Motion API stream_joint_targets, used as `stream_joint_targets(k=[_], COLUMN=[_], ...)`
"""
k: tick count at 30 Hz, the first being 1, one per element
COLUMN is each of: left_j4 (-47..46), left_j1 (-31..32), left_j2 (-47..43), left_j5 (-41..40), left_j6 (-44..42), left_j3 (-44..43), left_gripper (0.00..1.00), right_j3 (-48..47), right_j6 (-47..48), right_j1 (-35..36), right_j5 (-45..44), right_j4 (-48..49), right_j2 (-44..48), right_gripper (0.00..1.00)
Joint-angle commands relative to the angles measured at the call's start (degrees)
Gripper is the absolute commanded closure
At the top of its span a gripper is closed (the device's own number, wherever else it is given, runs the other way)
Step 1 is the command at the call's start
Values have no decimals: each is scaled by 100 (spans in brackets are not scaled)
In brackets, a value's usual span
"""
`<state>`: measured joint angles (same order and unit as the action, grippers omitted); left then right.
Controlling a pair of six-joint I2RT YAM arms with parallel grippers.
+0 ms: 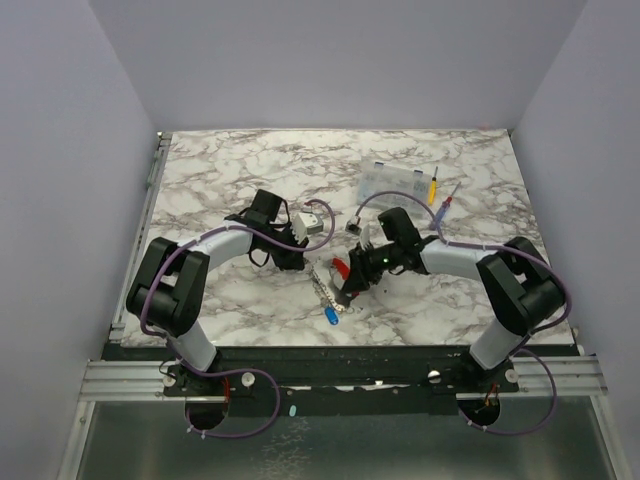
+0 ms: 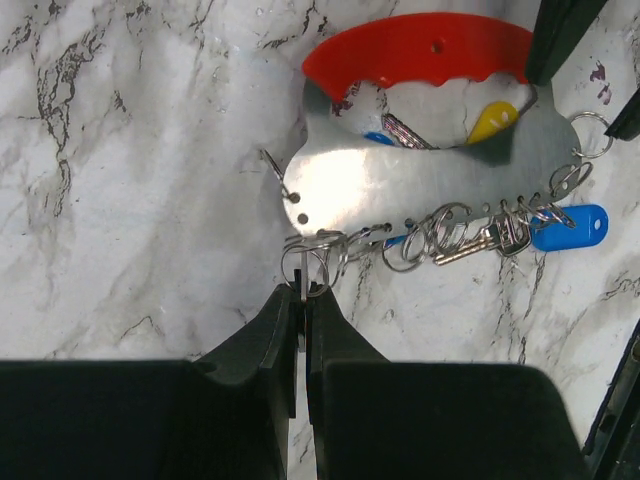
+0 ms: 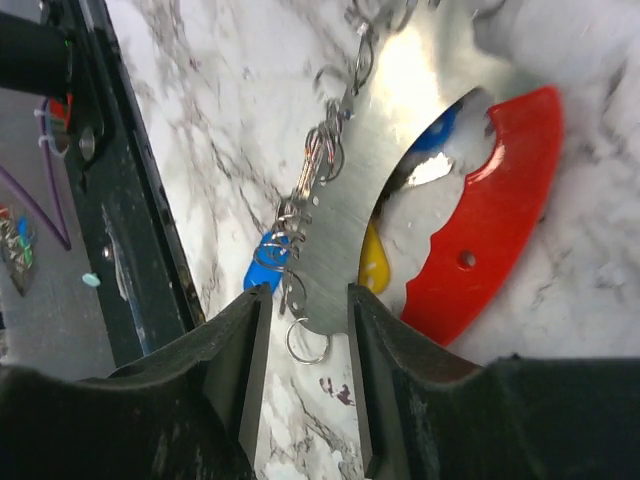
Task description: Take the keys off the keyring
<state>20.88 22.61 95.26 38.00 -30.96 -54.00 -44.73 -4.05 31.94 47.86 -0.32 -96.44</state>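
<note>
The keyring is a silvery metal plate with a red handle; several split rings along its edge carry small silvery keys, one with a blue head. It lies on the marble between the arms. My left gripper is shut on a thin key seen edge-on, hanging from the ring at the plate's left end. My right gripper is open, its jaws either side of the plate's other end, beside a blue key head and an empty ring.
A clear plastic box and two screwdrivers lie at the back right. A small grey-white block sits behind the left gripper. A yellow tag lies under the plate. The table's front edge is close.
</note>
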Motion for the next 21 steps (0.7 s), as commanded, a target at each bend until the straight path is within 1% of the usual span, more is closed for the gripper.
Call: stream_joint_targets(k=[1,5,9,12,16,21], left_j4=[-41,-41,-60,-76,-110,-133], left_j1=[-2,4,-2,-2,0,-2], left_j2=[61,100,119,120,186,265], left_j5=[217,255,269,253,283,274], left_j6=[-88,-70,-55,-46,67,245], left_j3=[-137,-155,-146,-133,-129,-82], left_gripper=[100,100,100,100,100,100], right_j3=[-725,-1421,-2023,-2236,-2196,-1509], right_j6=[76,222,156,4,-217,-429], right_j1=[-113,-218,-215,-220,-220,-217], right_j5=[-600,-886,-758,-678,-459,-175], right_j4=[98,114,112,232,307,376], right_j2=[121,-549,-1292,-1712,-1965,-1754], right_gripper=[54,52,51,51,51,54])
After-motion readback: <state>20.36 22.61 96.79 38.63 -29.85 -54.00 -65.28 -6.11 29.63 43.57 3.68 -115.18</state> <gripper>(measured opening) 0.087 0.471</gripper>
